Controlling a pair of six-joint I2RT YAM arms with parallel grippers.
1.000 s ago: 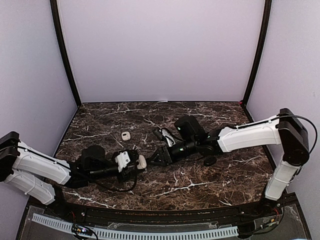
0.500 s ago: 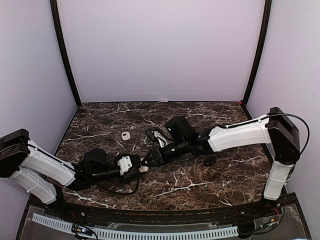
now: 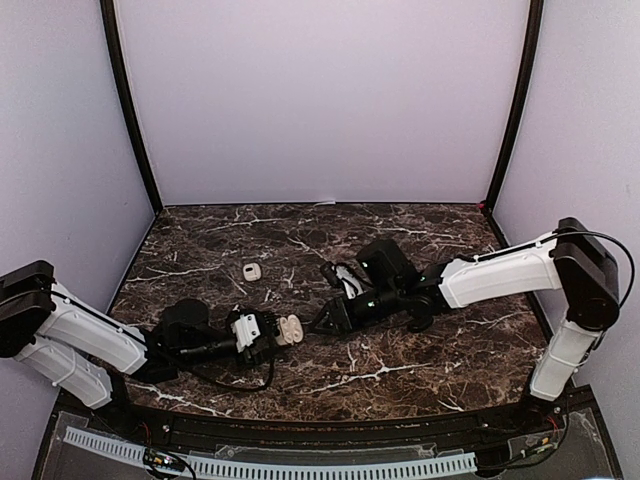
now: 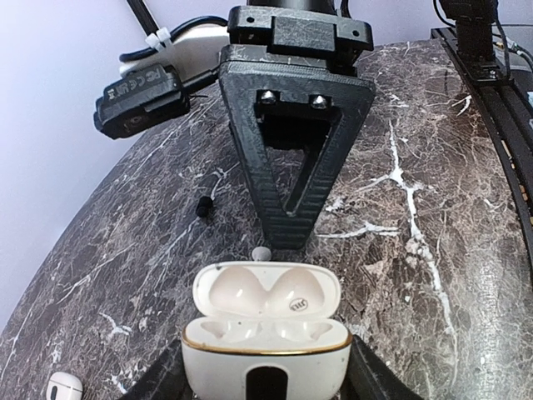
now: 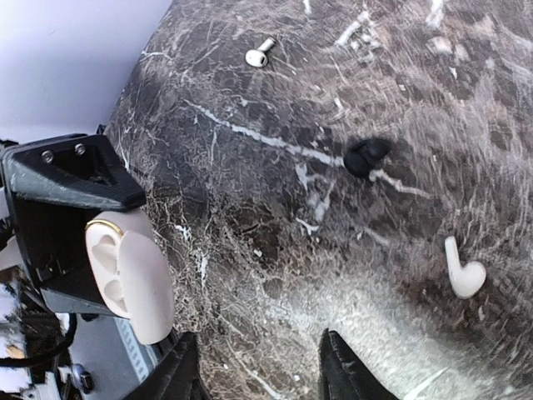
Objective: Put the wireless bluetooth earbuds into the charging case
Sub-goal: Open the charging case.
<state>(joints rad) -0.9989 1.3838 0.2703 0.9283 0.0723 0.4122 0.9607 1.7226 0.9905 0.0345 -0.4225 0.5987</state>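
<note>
The white charging case (image 4: 265, 333) with a gold rim sits between my left gripper's (image 4: 265, 371) fingers, shut on it. Its lid is open and both wells are empty. From above, the case (image 3: 288, 328) faces my right gripper (image 3: 328, 320), which hovers just right of it. In the right wrist view that gripper (image 5: 258, 367) is open with only marble between its fingers. A white earbud (image 5: 462, 271) lies off to their right, a black earbud (image 5: 366, 156) further ahead, and another white earbud (image 5: 260, 54) far ahead. A white tip (image 4: 261, 252) shows just behind the lid.
A small white item (image 3: 251, 271) lies on the dark marble table (image 3: 400, 370) beyond the left gripper. A dark round object (image 3: 420, 320) sits beside the right forearm. Purple walls close in the back and both sides.
My right gripper, close against the case half a second ago, has drawn back to the right. The left gripper keeps hold of the open case and has shifted slightly left.
</note>
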